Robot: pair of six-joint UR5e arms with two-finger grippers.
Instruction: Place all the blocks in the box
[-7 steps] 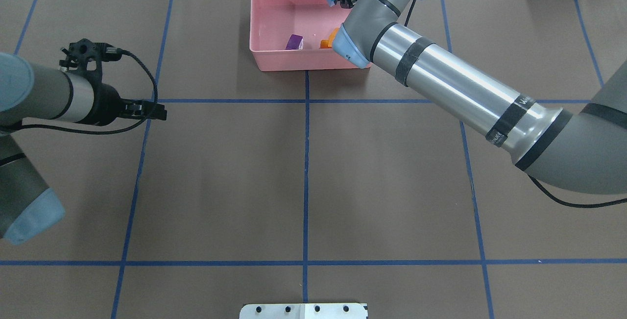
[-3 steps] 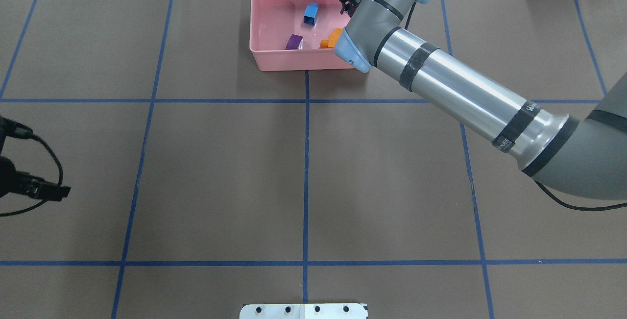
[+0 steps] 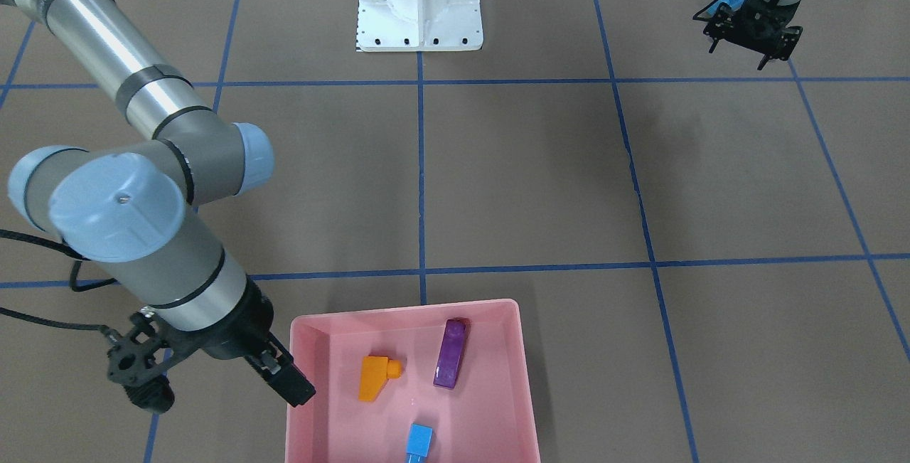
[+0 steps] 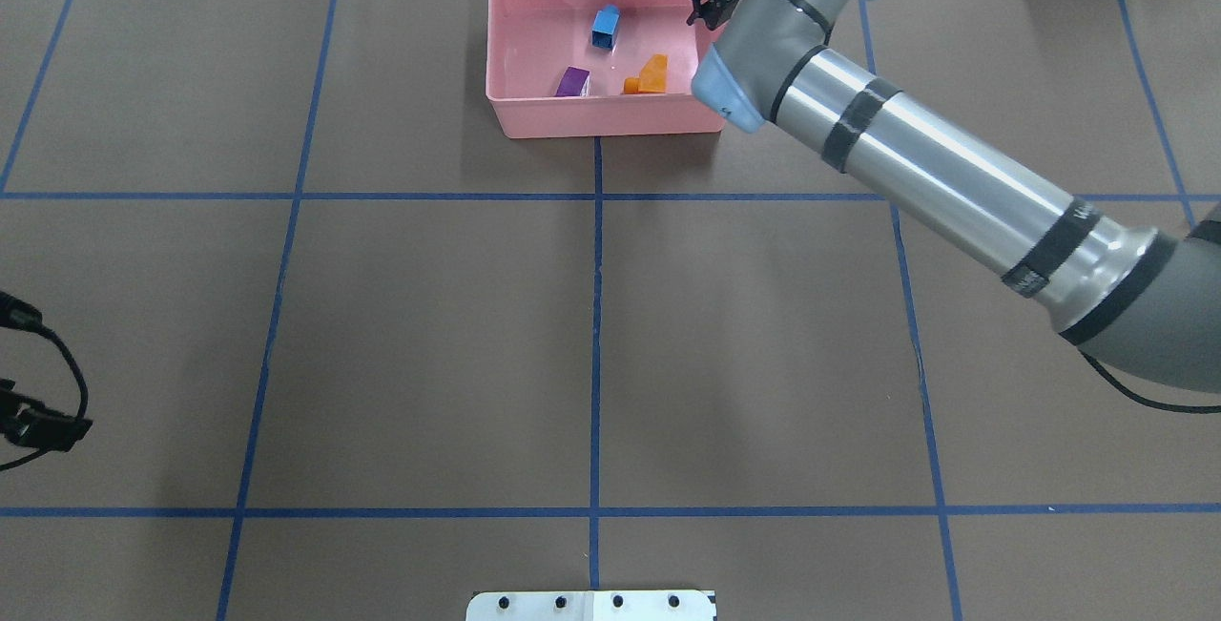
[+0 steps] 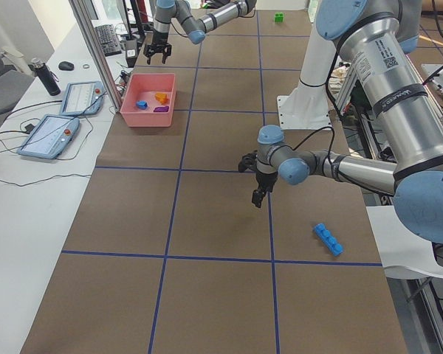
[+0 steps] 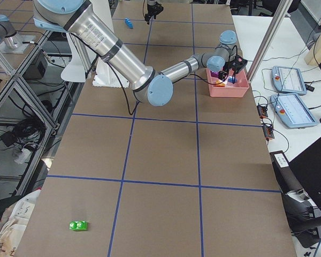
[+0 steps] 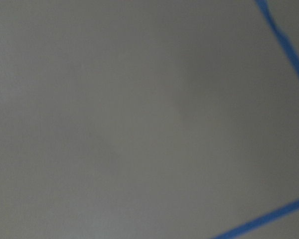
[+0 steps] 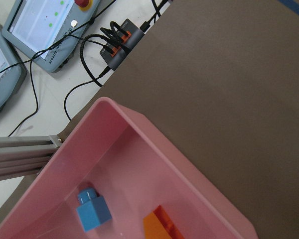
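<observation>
The pink box (image 3: 522, 378) stands at the table's far edge, also in the overhead view (image 4: 534, 115). In it lie an orange block (image 3: 375, 378), a long purple block (image 3: 452, 353) and a small light blue block (image 3: 419, 440). My right gripper (image 3: 293, 386) hangs over the box's rim, open and empty. My left gripper (image 3: 752, 30) points down near the long blue block (image 5: 328, 240); its jaws are open. The green block (image 6: 78, 225) lies far off on my right.
The white robot base (image 3: 419, 1) stands at the near middle edge. Tablets and cables (image 8: 114, 40) lie on the white bench beyond the box. The left wrist view shows only blurred brown paper and blue tape (image 7: 284, 45).
My right gripper let the light blue block drop into the box, then drew back toward the box's right rim. My left arm swung back toward the robot's side and out to the left.
</observation>
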